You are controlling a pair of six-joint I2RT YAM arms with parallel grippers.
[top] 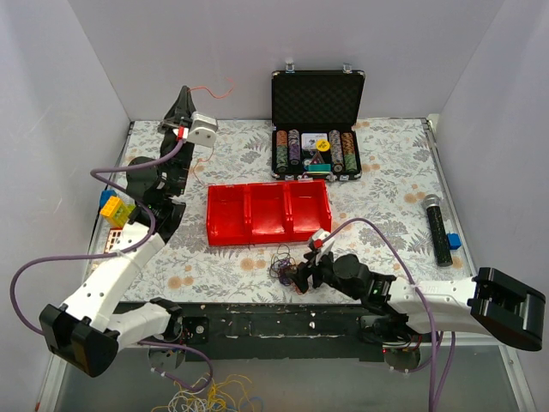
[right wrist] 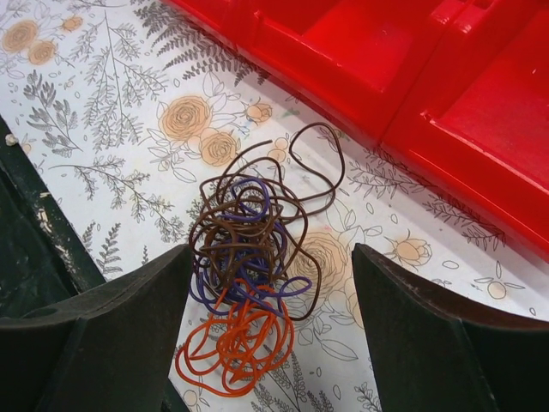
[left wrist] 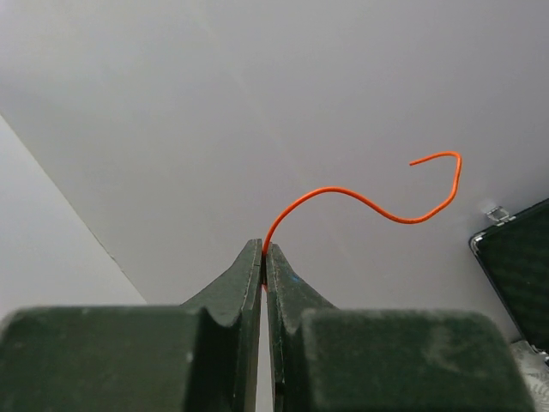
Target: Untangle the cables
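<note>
A tangle of brown, purple and orange cables (right wrist: 249, 283) lies on the floral table near the front edge, also seen in the top view (top: 285, 266). My right gripper (right wrist: 270, 257) is open, its fingers either side of the tangle, just above it. My left gripper (left wrist: 263, 249) is raised high at the back left (top: 182, 107) and is shut on one single orange wire (left wrist: 360, 202), which curls free in the air to the right (top: 213, 90).
A red three-compartment tray (top: 268, 211) sits mid-table behind the tangle. An open black case of poker chips (top: 316, 129) stands at the back. A black microphone (top: 437, 227) and blue block lie right; coloured blocks (top: 116, 210) lie left.
</note>
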